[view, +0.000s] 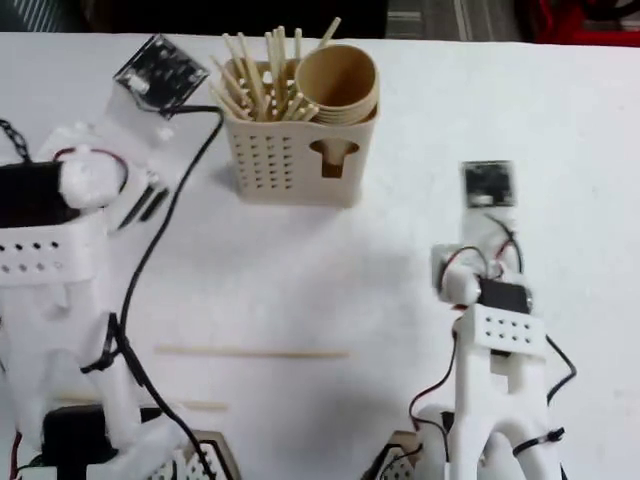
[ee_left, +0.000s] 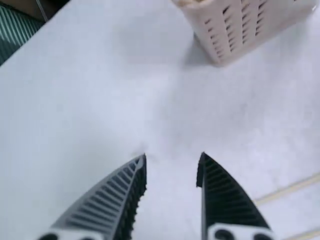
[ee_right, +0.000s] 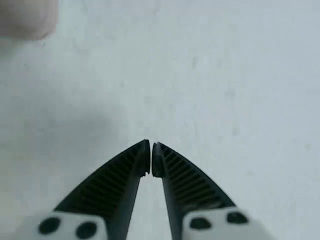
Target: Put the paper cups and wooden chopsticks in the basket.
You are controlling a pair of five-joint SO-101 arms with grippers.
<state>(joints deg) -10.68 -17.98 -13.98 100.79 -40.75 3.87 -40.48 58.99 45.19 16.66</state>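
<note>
Table (view: 560, 120): white, with both arms at its near side.

Basket (view: 290, 165): perforated and upright at the far middle of the table. It holds a nested stack of cups (view: 338, 85) at one end. A sheaf of chopsticks (view: 255, 80) stands on end beside the cups and leans outward.

Not yet in the basket: one loose stick (view: 250, 352) lies flat between the arms, and a fainter second stick (view: 190, 405) lies nearer the left arm's base.

Handling (our judgement): the sticks are light, stiff, thin and smooth. They lie flush on the table, so they are likely to roll or skid out of a pinch. We would grip across the length near the middle so that neither end droops.

Left gripper (ee_left: 170, 167): jaws spread with nothing between them, over bare table, with the basket ahead.

Right gripper (ee_right: 151, 159): jaws closed tip to tip, holding nothing.
</note>
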